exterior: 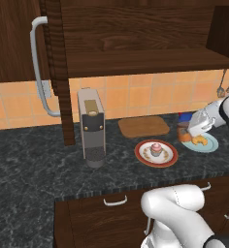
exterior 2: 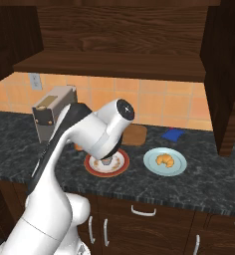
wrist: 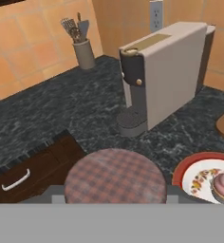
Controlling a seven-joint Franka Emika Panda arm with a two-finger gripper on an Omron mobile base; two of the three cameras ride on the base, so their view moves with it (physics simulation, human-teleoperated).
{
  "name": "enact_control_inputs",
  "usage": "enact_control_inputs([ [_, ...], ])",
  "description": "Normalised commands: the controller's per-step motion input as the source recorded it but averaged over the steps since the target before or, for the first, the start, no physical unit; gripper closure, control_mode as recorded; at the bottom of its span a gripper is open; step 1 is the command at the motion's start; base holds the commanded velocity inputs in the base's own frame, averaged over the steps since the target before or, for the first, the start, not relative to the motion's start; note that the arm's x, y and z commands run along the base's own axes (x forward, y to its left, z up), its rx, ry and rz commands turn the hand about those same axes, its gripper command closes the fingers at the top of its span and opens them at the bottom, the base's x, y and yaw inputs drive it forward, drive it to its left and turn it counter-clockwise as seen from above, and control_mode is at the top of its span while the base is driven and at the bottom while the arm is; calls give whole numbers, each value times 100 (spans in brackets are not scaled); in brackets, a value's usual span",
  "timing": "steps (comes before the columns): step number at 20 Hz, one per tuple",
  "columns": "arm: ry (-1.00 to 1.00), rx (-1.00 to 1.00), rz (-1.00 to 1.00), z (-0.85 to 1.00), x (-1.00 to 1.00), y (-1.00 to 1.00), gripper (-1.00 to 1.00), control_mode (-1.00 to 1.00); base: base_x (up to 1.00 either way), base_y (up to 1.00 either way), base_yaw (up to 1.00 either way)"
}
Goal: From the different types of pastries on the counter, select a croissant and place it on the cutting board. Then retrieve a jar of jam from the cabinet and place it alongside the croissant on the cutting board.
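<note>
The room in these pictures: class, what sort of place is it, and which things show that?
A rendered home kitchen, most likely. A coffee machine stands on a dark stone counter against an orange tiled wall, wooden cabinets hang above, and a croissant and cupcake sit on plates.

You are looking at a dark, pale-veined counter (exterior: 34, 160) running along the tiled wall. On it, left to right in the left base view, stand a beige coffee machine (exterior: 91, 127), a flat wooden cutting board (exterior: 143, 126) back near the tiles, a red-rimmed plate (exterior: 155, 153) nearer the front edge, and a pale blue plate (exterior: 206, 144) beside it (partly covered by the arm). A small blue object (exterior 2: 173, 134) lies behind the blue plate, close to the wall. From the hand view, you also see a grey utensil holder (wrist: 84, 53) standing in the far corner against the tiles.
</note>
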Motion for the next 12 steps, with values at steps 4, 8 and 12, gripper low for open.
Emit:
enact_control_inputs([
  [4, -21, -3, 12, -18, 0, 0, 100, -100, 0, 0, 0],
  [8, -12, 0, 6, 10, 39, 0, 100, -100, 0, 0, 0],
  [12, -2, 0, 8, 9, 40, 0, 100, -100, 0, 0, 0],
])
